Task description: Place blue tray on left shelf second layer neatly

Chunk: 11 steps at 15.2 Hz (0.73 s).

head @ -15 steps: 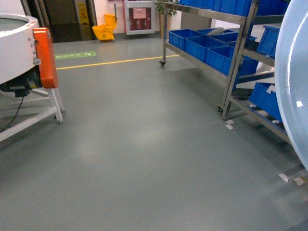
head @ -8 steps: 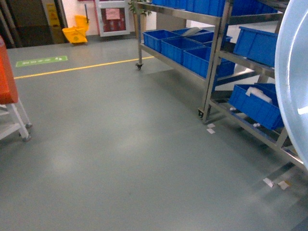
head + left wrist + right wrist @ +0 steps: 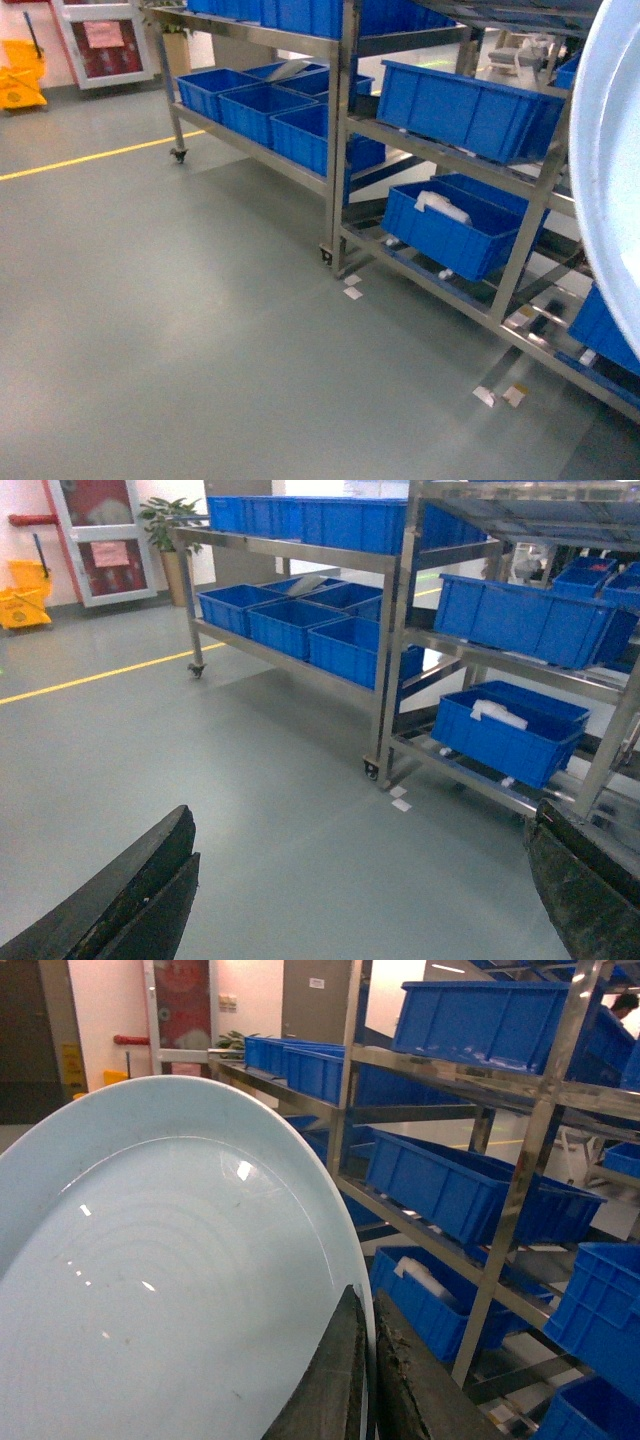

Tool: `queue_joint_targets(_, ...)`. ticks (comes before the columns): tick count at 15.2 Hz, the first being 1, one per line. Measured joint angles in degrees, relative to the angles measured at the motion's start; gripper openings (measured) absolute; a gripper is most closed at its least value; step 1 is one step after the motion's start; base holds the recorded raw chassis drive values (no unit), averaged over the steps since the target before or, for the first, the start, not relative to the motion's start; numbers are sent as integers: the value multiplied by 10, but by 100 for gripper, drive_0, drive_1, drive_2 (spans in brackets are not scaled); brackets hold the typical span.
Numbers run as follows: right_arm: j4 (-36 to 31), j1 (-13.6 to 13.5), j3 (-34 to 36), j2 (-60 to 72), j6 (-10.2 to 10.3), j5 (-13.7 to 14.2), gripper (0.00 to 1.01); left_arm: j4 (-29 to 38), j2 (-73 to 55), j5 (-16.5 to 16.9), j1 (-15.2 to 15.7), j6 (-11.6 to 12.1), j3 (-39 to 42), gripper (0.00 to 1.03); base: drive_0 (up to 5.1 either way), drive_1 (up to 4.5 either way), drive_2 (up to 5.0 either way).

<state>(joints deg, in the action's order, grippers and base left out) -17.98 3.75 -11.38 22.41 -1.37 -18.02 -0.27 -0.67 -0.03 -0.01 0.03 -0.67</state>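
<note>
Pale blue tray (image 3: 150, 1290) clamped at rim in right claw (image 3: 365, 1380) | left claw (image 3: 360, 900) released, holding nothing

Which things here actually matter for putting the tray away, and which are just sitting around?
Part of the job:
- blue tray, pinched at its rim by the right gripper
- left shelf second layer, the steel rack tier

Just there:
- blue crates on the racks
- yellow mop bucket
- potted plant
- left gripper, open and empty
</note>
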Motion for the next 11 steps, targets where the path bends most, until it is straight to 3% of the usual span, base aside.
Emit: queue_joint_targets(11,0,0,0,0,0,0,2,-1,0,0,0,0,0,98,-167,-167,-167)
